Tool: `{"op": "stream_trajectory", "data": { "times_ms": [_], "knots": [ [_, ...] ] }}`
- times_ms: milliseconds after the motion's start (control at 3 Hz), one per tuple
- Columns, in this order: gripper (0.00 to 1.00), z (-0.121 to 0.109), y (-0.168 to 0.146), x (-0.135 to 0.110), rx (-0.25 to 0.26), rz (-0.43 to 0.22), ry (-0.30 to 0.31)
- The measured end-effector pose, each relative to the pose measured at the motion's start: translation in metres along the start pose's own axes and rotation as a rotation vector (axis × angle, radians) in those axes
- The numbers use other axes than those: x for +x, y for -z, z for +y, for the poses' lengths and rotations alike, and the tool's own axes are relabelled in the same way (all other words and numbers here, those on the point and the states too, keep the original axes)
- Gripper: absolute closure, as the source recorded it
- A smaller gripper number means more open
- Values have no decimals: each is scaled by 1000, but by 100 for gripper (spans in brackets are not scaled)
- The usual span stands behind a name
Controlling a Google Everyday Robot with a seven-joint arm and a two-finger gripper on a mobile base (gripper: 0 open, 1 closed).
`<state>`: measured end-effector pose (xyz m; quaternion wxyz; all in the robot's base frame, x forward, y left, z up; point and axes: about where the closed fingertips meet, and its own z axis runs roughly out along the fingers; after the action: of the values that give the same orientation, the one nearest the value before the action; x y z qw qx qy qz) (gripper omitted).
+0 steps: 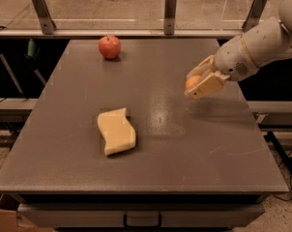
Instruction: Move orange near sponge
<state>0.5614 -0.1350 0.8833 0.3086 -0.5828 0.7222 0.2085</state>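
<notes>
Peeking out from the clenched cream gripper (197, 85), the small, smooth, round orange (191, 81) was held over the right side of the matte grey table (184, 149), well apart from the pale yellow wavy foam sponge (117, 131) and the glossy red apple (109, 47) at the far edge.

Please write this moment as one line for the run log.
gripper: shut on orange, over table's right side | sponge: table centre-left, far from orange | apple: back left | task: not done
</notes>
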Motion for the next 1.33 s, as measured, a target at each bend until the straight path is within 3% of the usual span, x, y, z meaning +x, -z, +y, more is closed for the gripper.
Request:
{"op": "stream_trajectory", "data": {
  "times_ms": [333,1333],
  "knots": [
    [100,0,-5,-1,-2,-11,-9],
    [100,42,-123,-95,-182,-184,118]
  ]
}}
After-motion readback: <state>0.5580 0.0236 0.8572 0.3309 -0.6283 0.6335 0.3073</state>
